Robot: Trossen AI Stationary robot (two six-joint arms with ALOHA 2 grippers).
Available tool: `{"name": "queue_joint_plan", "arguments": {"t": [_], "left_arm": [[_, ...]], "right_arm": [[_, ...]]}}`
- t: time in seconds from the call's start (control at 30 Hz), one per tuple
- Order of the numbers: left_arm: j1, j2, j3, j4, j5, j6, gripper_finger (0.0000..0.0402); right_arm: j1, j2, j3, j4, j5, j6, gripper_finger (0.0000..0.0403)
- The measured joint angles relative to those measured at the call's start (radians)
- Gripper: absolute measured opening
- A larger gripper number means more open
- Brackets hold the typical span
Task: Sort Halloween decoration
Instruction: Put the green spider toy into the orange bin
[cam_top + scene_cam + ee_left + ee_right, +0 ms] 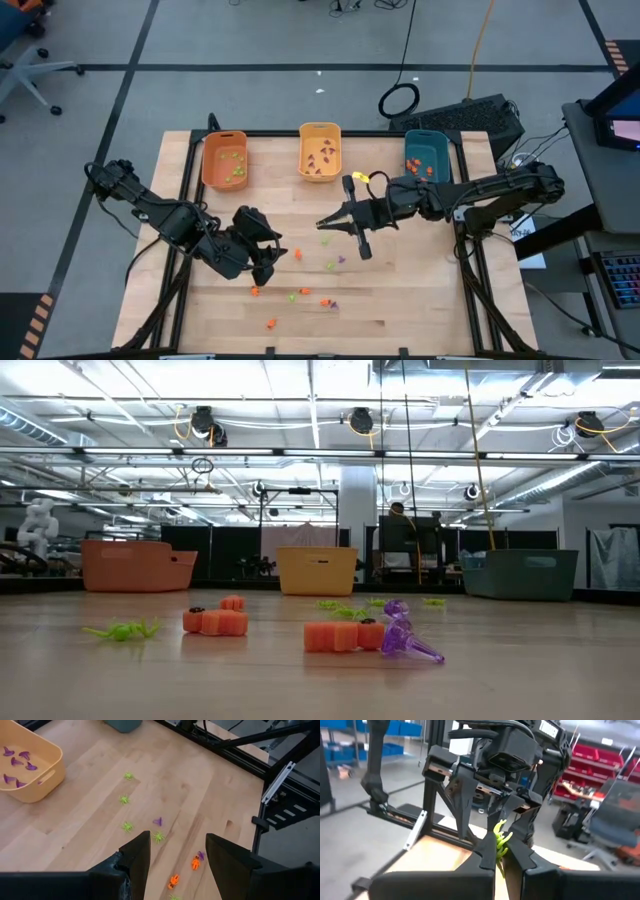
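Two arms work mid-table: the right gripper, at frame centre in the high view, is clamped on a light green trinket, raised clear of the wood. Lower left of centre, the left gripper hangs with jaws apart, holding nothing. Loose trinkets in orange, green and purple scatter across the lower middle of the table; others already lie in the orange bin, yellow bin and teal bin along the top edge

Grey concrete floor with dark tape lines around the light wooden table. Blue office chair at 10 o'clock, red shelving behind. Bright ceiling strip lights overhead.
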Motion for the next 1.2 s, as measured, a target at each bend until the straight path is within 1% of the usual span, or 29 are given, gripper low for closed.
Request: {"name": "queue_joint_plan", "arguments": {"t": [0.17, 0.43, 1.03, 1.2], "left_arm": [[0.000, 0.000, 0.000, 0.000, -0.005, 0.000, 0.0189], [0.000, 0.000, 0.000, -0.001, -0.005, 0.001, 0.0189], [0.023, 0.000, 0.000, -0.001, -0.005, 0.026, 0.0189], [0.027, 0.000, 0.000, -0.001, -0.005, 0.029, 0.0189]], "right_arm": [[0.000, 0.000, 0.000, 0.000, 0.000, -0.084, 0.0000], [0.000, 0.000, 0.000, 0.000, 0.001, -0.138, 0.0000], [0.000, 0.000, 0.001, -0.001, 0.001, -0.134, 0.0000], [0.000, 0.000, 0.001, -0.001, 0.001, -0.068, 0.0000]]}}
